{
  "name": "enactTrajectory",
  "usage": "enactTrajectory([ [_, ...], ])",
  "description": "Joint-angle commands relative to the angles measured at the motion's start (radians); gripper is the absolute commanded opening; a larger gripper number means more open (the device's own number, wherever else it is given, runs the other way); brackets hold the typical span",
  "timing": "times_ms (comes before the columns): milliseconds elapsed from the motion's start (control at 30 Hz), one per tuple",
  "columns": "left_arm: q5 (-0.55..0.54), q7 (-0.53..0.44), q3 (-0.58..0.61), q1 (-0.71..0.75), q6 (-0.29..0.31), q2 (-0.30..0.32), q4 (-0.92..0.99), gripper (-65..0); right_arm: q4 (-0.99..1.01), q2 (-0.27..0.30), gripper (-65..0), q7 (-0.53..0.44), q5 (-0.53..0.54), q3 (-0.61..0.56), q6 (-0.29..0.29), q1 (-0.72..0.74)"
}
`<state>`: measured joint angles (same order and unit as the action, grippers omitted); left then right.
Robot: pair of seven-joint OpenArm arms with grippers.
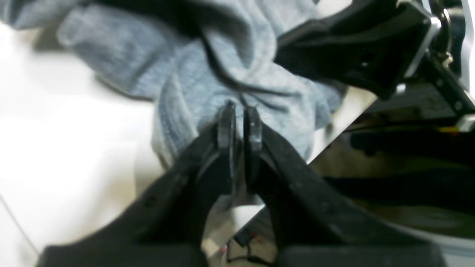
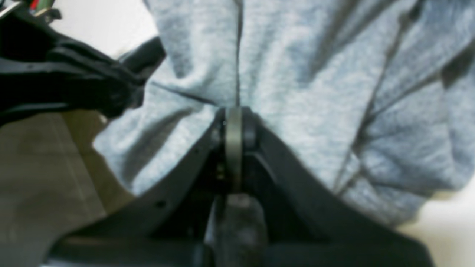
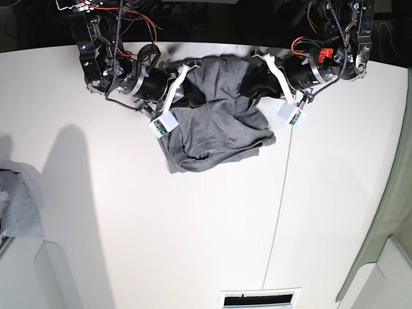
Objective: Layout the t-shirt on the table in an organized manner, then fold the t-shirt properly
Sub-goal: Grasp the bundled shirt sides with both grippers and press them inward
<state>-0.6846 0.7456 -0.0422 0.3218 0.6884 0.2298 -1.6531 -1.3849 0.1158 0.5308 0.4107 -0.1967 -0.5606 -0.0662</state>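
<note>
- White tabletop filled nearly the whole base view: the table (image 3: 193, 244) was crossed by a thin dark seam line (image 3: 278, 219) running from near to far on the right of the scene.
- The t-shirt (image 3: 215, 129) was seen bunched in a wrinkled grey heap at the far middle of the table, its upper part drawn up between the two arms and its lower edge resting on the tabletop.
- The right arm was seen at the far left of the base view and the left arm at the far right, both reaching inward to the shirt.
- The right gripper (image 2: 233, 122) was seen in its wrist view with the jaws clenched tight together, grey fabric gathered right at the tips; the cloth appeared to be pinched there.
- The left gripper (image 1: 239, 122) was seen in its wrist view with the jaws nearly together, a narrow gap left between the pads, and a fold of the shirt caught at the tips.
- A crumpled grey cloth (image 3: 18, 206) was seen at the left edge of the scene, well apart from the shirt.
- A slotted vent (image 3: 261, 299) was seen at the near edge of the table.
</note>
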Motion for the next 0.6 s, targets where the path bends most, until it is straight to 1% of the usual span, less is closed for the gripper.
enactTrajectory([
  [0,0.002,-0.033,-0.003,-0.006,0.010,0.006,-0.016,-59.9,0.008,0.001,-65.0,-0.003,-0.010,0.001,-0.001,0.008],
  [33,0.018,-0.040,-0.003,-0.008,0.010,0.006,-0.016,-59.9,0.021,0.001,-65.0,-0.010,-0.008,0.001,-0.001,0.008],
  [200,0.021,-0.039,-0.005,-0.026,0.010,0.006,-0.016,-59.9,0.028,0.000,-65.0,-0.012,0.044,0.001,-0.001,0.008],
  [367,0.019,-0.031,-0.007,-0.025,0.010,0.006,-0.016,-59.9,-0.032,0.000,-65.0,-0.011,0.061,0.009,-0.001,0.008],
  [467,-0.016,-0.015,-0.037,-0.025,0.010,0.006,-0.017,-59.9,-0.106,0.000,-65.0,-0.007,0.061,0.044,-0.001,0.008],
  [567,-0.089,0.021,-0.114,-0.025,0.010,0.006,-0.018,-59.9,-0.188,0.000,-65.0,0.021,0.061,0.106,-0.001,0.008],
])
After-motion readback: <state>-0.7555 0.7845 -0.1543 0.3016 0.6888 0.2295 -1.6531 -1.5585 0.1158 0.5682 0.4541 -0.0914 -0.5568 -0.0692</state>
